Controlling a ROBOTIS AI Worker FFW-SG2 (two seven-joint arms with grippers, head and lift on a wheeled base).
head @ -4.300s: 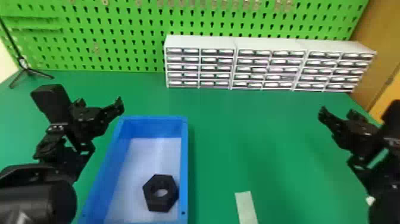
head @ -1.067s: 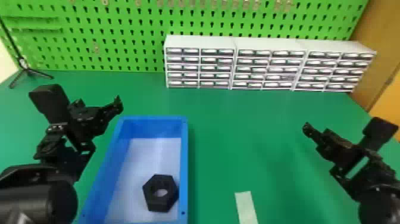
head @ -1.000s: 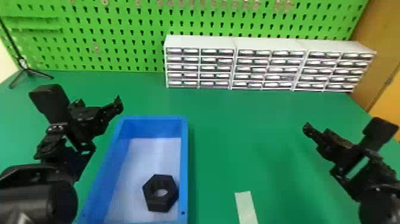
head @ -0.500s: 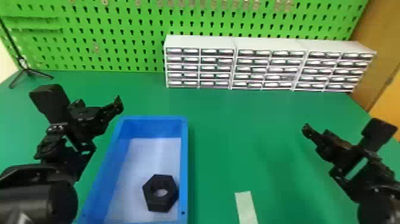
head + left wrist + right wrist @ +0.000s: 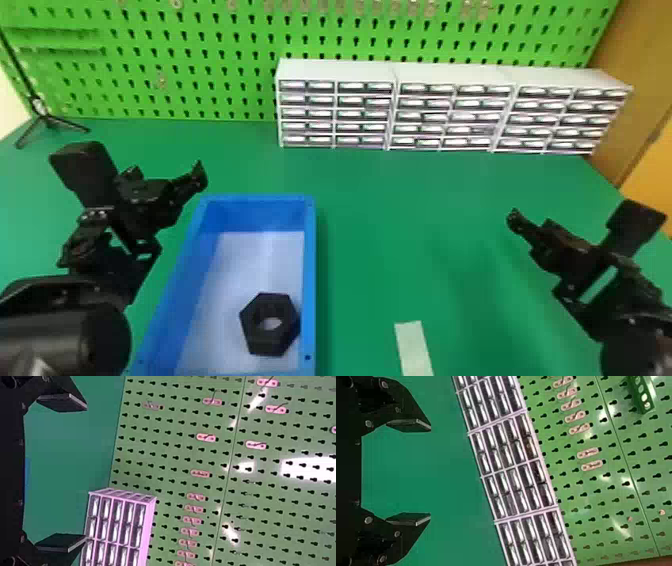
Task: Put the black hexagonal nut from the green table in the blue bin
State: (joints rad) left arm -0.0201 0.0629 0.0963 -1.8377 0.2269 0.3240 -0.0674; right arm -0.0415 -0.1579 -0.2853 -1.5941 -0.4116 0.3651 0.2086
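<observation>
My left gripper (image 5: pixel 85 473) has its two fingers spread wide with nothing between them, held up on the left side of the blue bin (image 5: pixel 309 280). My right gripper (image 5: pixel 430 472) is spread and empty too, held off at the right, well apart from the bin. Neither has anything to grip, and I'd judge that both are out there to leave the bin's open top free.

The black hexagonal nut (image 5: pixel 270 342) lies flat on the bin's pale floor, in the near part beside the right wall — whether it touches that wall, I can't tell. Lying flat, it should rest steadily, so I read the job as done, with no further move called for.

Right of the bin, a pale strip (image 5: pixel 414 347) lies on the green table (image 5: pixel 400 225). White drawer cabinets (image 5: pixel 450 75) line the far side against the pegboard (image 5: pixel 200 60) — out of the working space, I'd say.
</observation>
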